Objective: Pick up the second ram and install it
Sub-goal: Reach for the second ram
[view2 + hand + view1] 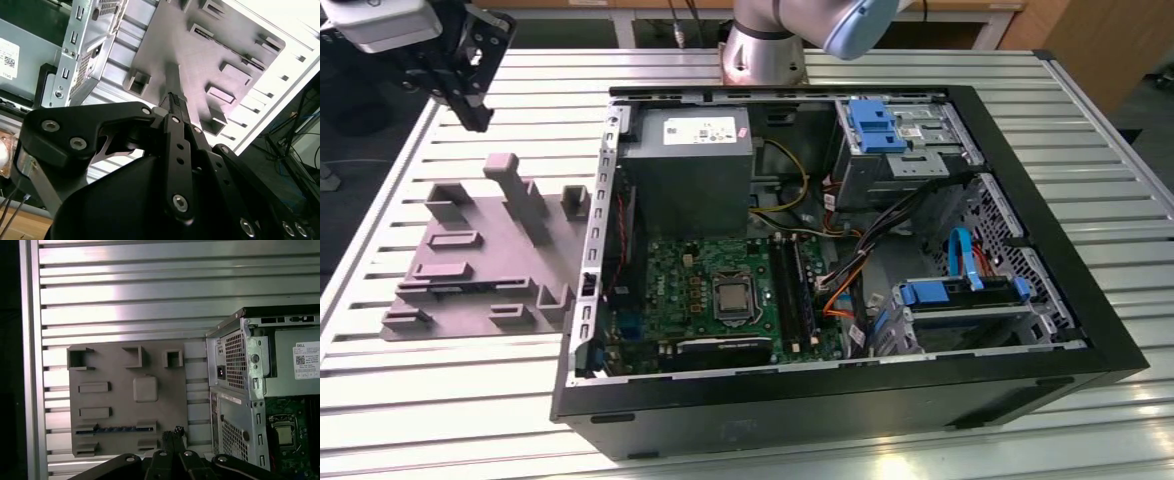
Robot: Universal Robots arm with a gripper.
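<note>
A slatted metal table (440,400) carries an open computer case (881,400). A grey holder plate (467,250) lies just beside the case, toward the exterior view's left. The gripper (476,118) hangs in the air on the plate's side of the case, its fingers drawn together and holding nothing, while the second ram (115,429) stands on its edge in a long slot of the plate, apart from the gripper.

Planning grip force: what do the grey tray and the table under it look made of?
The tray: likely matte mauve-grey plastic, judging by its dull, uniform moulded blocks. The table: probably bare aluminium slats, going by the silvery sheen.
</note>
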